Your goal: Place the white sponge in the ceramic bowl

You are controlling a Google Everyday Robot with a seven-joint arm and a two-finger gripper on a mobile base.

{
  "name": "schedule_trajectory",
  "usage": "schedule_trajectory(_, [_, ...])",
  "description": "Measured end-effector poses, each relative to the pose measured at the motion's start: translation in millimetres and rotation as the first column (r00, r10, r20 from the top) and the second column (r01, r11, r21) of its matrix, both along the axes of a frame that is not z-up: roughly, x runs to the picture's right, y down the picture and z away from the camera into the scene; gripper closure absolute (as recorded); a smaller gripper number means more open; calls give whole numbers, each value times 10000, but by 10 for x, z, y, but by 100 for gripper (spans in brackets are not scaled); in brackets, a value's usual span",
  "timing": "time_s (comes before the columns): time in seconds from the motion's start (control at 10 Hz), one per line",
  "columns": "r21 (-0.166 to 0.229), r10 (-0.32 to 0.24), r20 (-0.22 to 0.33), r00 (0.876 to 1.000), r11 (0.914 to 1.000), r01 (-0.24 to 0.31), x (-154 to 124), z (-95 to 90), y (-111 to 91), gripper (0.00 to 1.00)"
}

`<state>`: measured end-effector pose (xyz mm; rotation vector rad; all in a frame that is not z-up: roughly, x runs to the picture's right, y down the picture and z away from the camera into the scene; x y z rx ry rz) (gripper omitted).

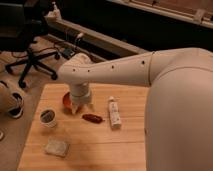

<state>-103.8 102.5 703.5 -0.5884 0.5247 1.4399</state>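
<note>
i have the tool (81,108) hanging well above the far-left part of the tabletop (125,145), right beside the ceramic bowl (65,100) and partly covering its right side. its fingers stand wide with nothing between them. the white sponge (56,147) lies flat near the front-left corner, well apart from the tool and untouched, so the job in hand is the reach and pick.

to do it well i want to bring the tool toward me and a little left, passing to the right of the small white cup (47,118) that sits between bowl and sponge. a dark red oblong thing (93,118) and a white tube (115,112) lie to the right of the tool, so i avoid swinging that way.

the sponge is thin, so i judge the fingers must come nearly down to the wood, straddling its short side, squared to its edges. it probably compresses, so i close gently and check that it lifts before carrying it to the bowl.
</note>
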Motion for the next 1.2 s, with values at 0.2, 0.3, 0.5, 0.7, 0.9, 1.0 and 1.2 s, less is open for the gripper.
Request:
schedule_trajectory(0.2, [233, -520, 47, 9986, 9984, 519, -89, -1, -58, 35])
schedule_trajectory(0.3, [563, -1208, 163, 9925, 9912, 1197, -261, -2, -108, 35])
schedule_trajectory(0.5, [1529, -2786, 822, 9569, 9523, 2642, -840, -37, -132, 35])
schedule_trajectory(0.7, [2550, -4333, 1693, 8852, 8869, 3853, -1515, -99, 57, 35])
schedule_trajectory(0.9, [3200, -5432, 2375, 8053, 8265, 4632, -1924, -132, 373, 35])
schedule_trajectory(1.0, [3349, -5752, 2644, 7741, 8075, 4856, -2007, -143, 520, 35])
schedule_trajectory(1.2, [3280, -6144, 3005, 7296, 7848, 5258, -2017, -122, 791, 35])
